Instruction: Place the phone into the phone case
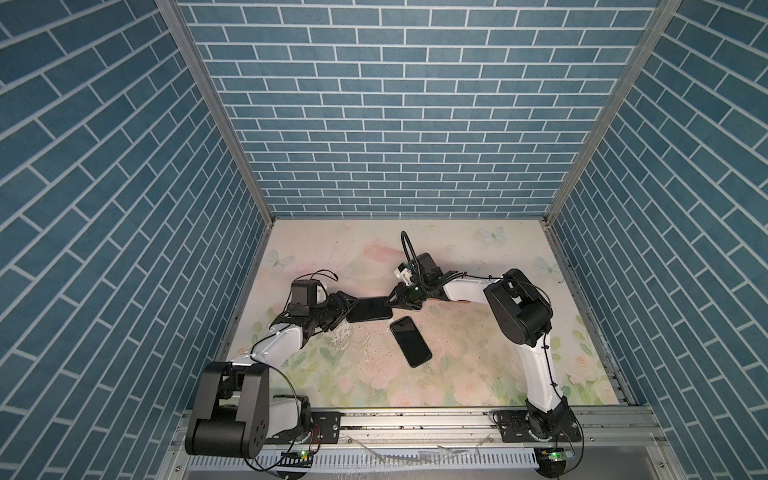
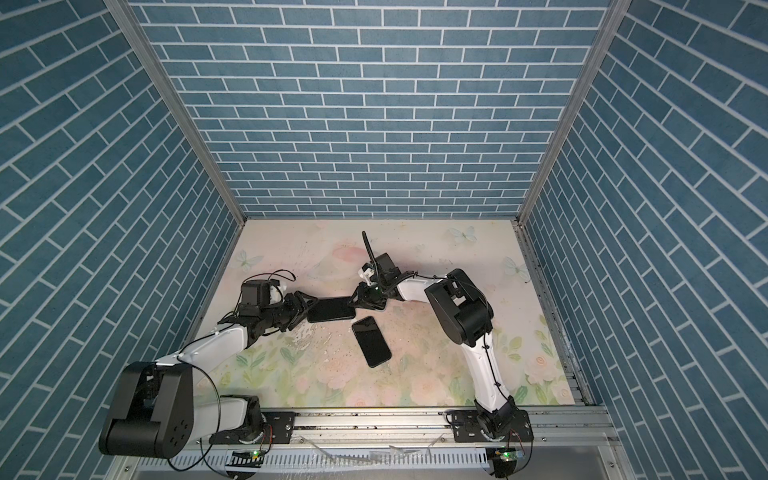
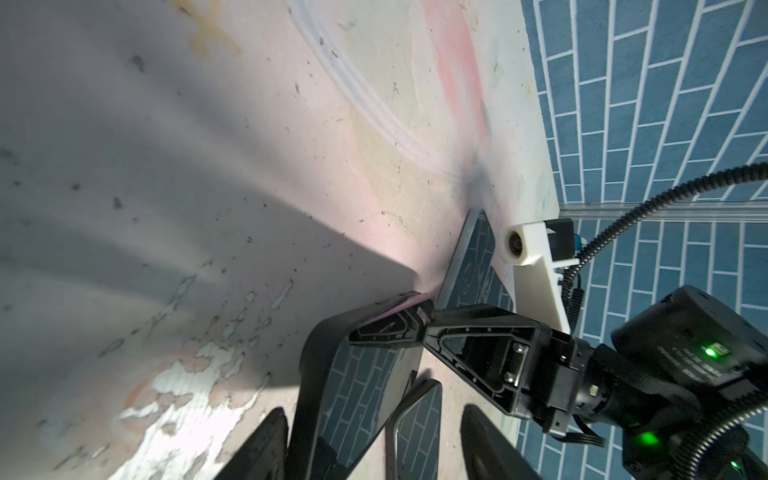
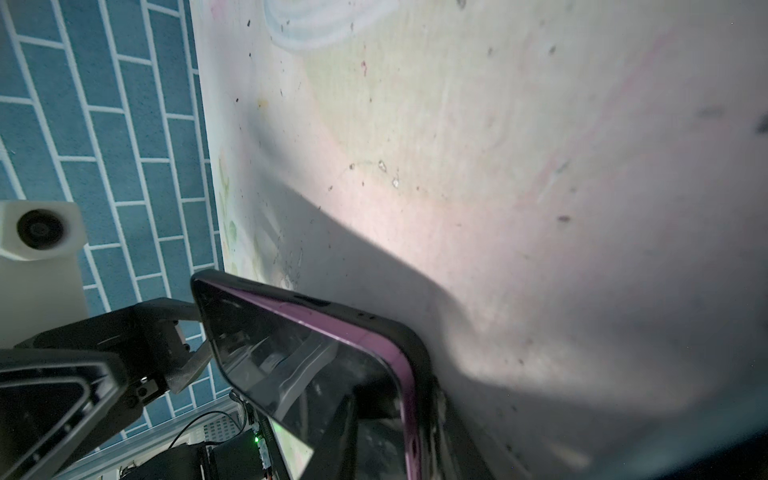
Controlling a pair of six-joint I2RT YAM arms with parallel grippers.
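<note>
The phone case (image 1: 370, 309) is spanning the gap between the two pincers, with its long axis running straight from one to the other. The phone (image 4: 291, 365) is lying in it, its purple rim showing along one side (not fully seated, by the look). The right gripper (image 1: 394, 302) is nipping one short end, seemingly clamped, while the left gripper (image 1: 345, 311) is straddling the opposite end, jaws spread and gripping nothing.

The phone (image 4: 299, 365) and the fingers (image 3: 266, 453) of the left tool (image 3: 374, 409) are each cut off by a wrist view's edge.
</note>
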